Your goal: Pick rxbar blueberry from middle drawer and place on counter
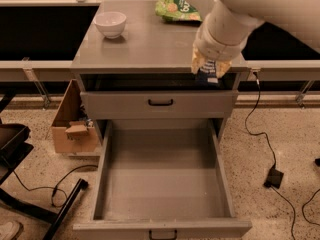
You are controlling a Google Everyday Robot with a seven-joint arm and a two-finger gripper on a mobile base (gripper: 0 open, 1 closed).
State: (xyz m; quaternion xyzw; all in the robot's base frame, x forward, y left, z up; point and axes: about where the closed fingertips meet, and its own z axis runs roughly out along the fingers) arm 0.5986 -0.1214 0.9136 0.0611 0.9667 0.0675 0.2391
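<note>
So the pincer [209,74] is up at the right front corner of the desk [145,44], hanging just over the front edge, with the big white arm [260,9] coming in from the top right of the camera view. It's pinching the rxbar blueberry [206,78]: you can see the dark navy wrapper with a bit of white print poking out below the yellowish fingers [198,64], which sit on either side of it. The bar is in the air a bit above the level of the desk's front lip, above the shut drawer front [160,104] with the black handle [161,102], and I honestly can't tell if it's touching the desk edge. The middle drawer [162,184] is pulled way out toward the camera, its grey floor and low side walls in plain view, and a small black handle [163,234] is just visible on its front at the bottom. On the desk there's a white bowl [110,23] near the back left and a green crinkly snack bag [178,9] at the back, both well apart from the bar. Left of the cabinet sits an open cardboard box [75,126] on the speckled floor, and on the right a black cable [260,129] runs down to a little power brick [274,177].
</note>
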